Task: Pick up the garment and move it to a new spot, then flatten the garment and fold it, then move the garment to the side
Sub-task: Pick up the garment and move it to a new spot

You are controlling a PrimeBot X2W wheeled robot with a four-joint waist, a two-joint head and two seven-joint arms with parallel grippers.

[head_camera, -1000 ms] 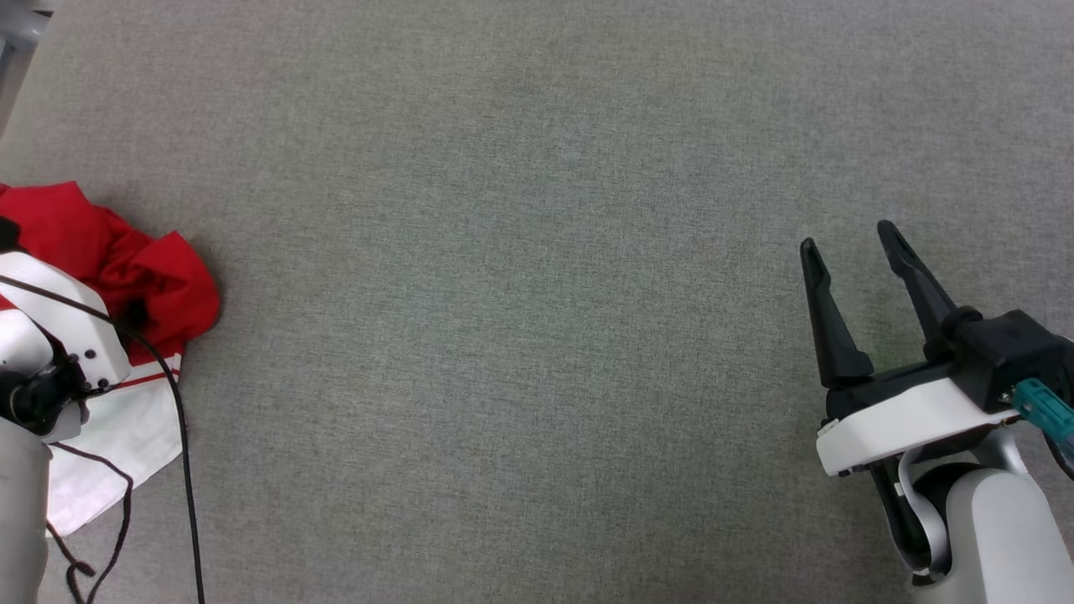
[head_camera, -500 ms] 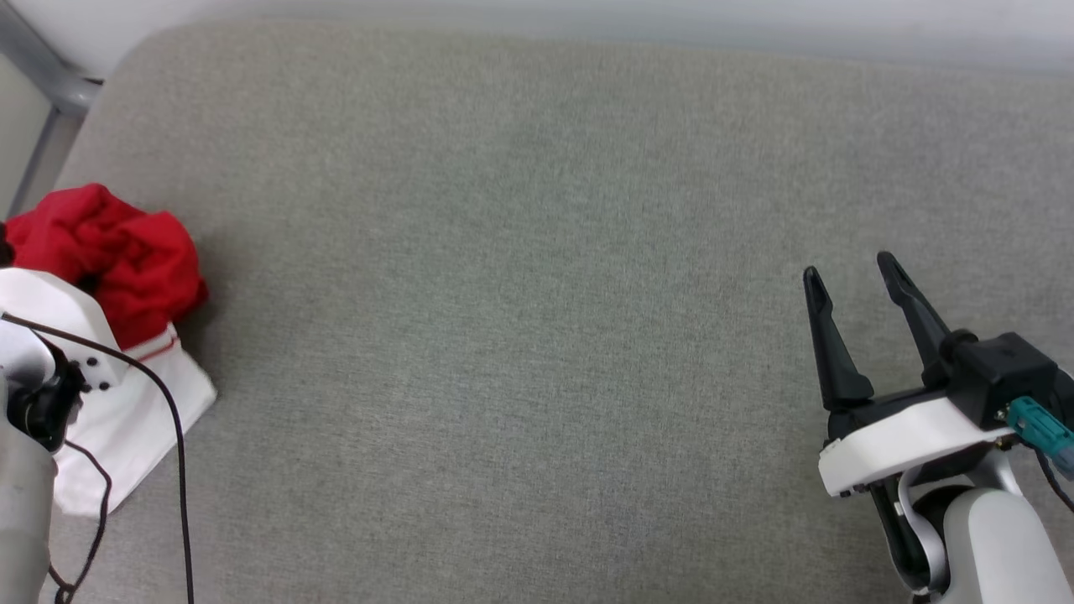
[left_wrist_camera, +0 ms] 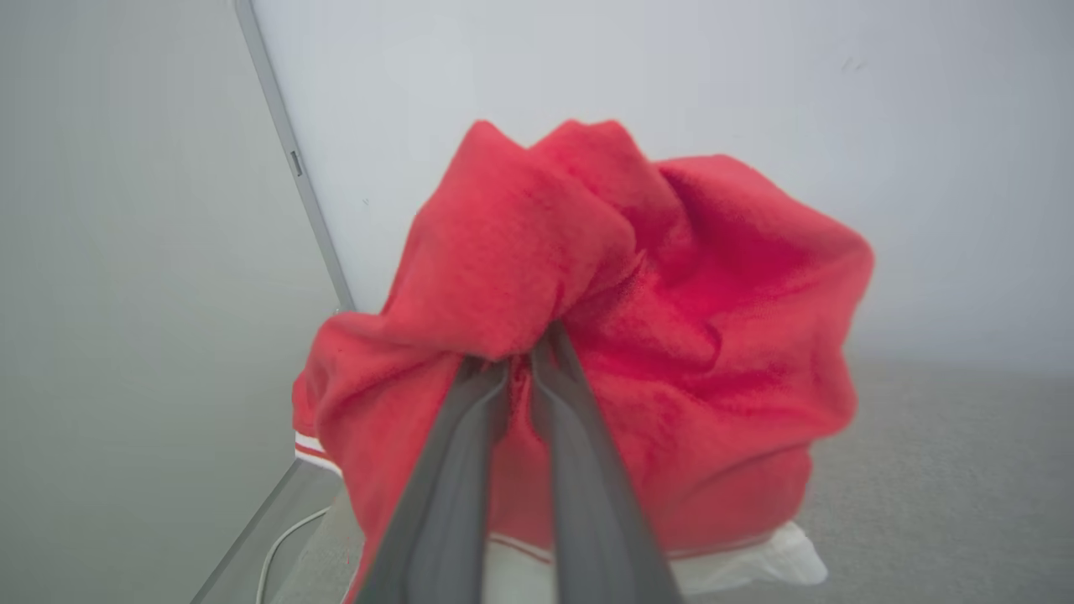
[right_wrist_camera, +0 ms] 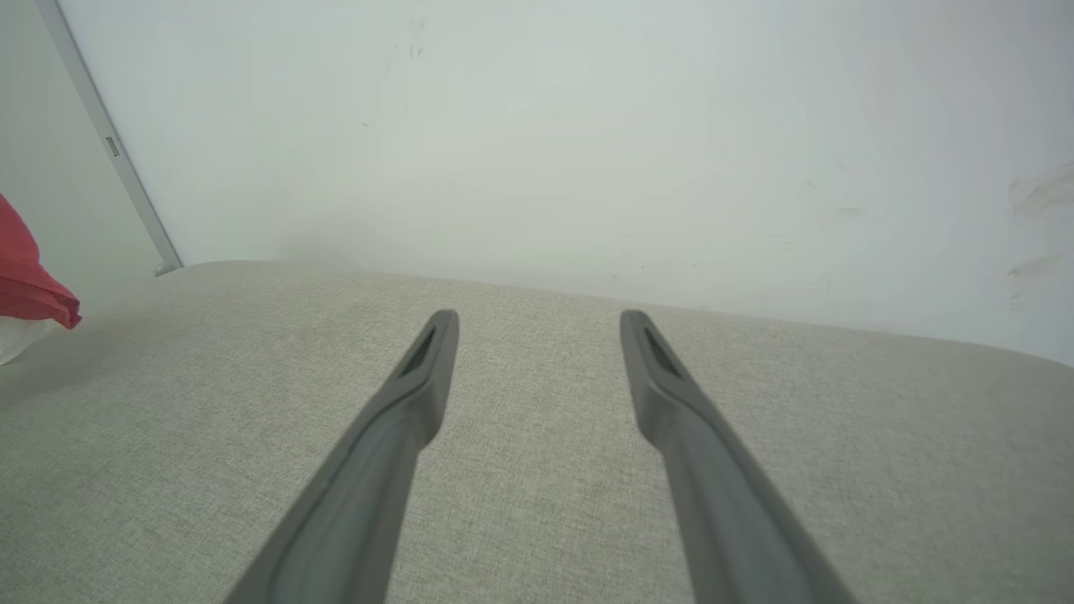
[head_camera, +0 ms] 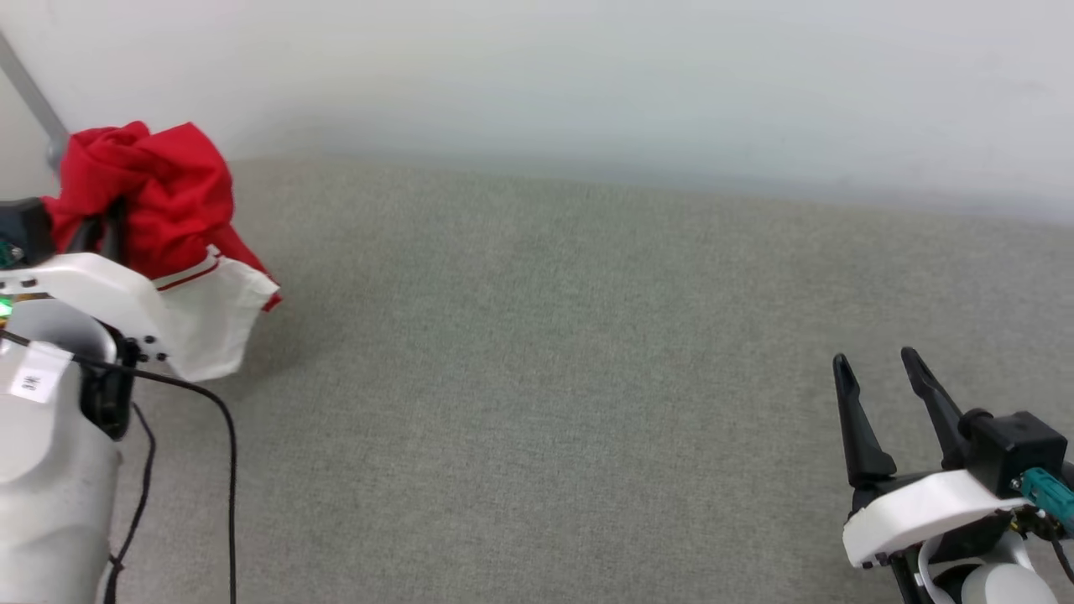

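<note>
head view: the garment [head_camera: 159,197] sits way out at 10 o'clock, bunched into a red lump with a white sleeve [head_camera: 210,323] drooping out at its 5 o'clock side. there's red-and-white striped trim where the red meets the white. the left gripper [head_camera: 96,231] is jammed into the bundle from the 7 o'clock side.

in the left wrist view the left gripper's two dark fingers [left_wrist_camera: 453,470] are pinched nearly together, with a fold of red fabric clamped between the tips, so it's clenched on the garment. the red cloth balloons around the tips towards 12 and 3 o'clock, and the white part peeks out at 5 o'clock, down by the grey fabric surface [head_camera: 537,377]. can't tell if the lowest bit of sleeve touches that surface or just hangs over it.

the right gripper [head_camera: 874,356] is at 4 o'clock in the head view, well apart from the garment, fingers spread wide with nothing between them, so it's released. the right wrist view shows the same: both fingers splayed over bare grey fabric, with a sliver of red at 9 o'clock.

other stuff: a pale wall [head_camera: 587,75] across 12 o'clock, a thin metal strip [right_wrist_camera: 109,143] slanting at 10 o'clock in the right wrist view, and a black cable [head_camera: 226,453] looping down off the left arm at 8 o'clock.
</note>
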